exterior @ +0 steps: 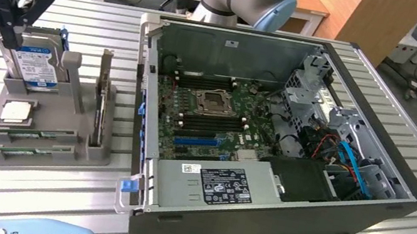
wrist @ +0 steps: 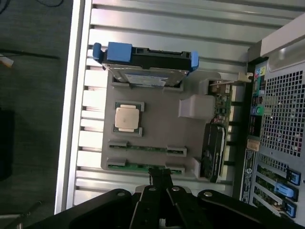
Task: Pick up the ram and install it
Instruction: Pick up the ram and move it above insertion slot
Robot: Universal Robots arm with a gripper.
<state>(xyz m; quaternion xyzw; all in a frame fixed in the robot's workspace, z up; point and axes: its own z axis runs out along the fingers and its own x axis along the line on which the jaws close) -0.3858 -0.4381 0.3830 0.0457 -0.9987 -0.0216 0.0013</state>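
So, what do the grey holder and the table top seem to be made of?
The grey holder looks like matte plastic, perhaps printed: it is a dull, even grey with no glints. The table top looks like bare aluminium: silvery ribbed slats with bright reflections.

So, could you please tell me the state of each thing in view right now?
Gripper: shut, nothing visibly held, above the tray.
Ram sticks: both lying in their tray slots.
Hard drive: standing upright in the tray.
Processor: lying flat in its tray pocket.
Computer case: open, side panel off.
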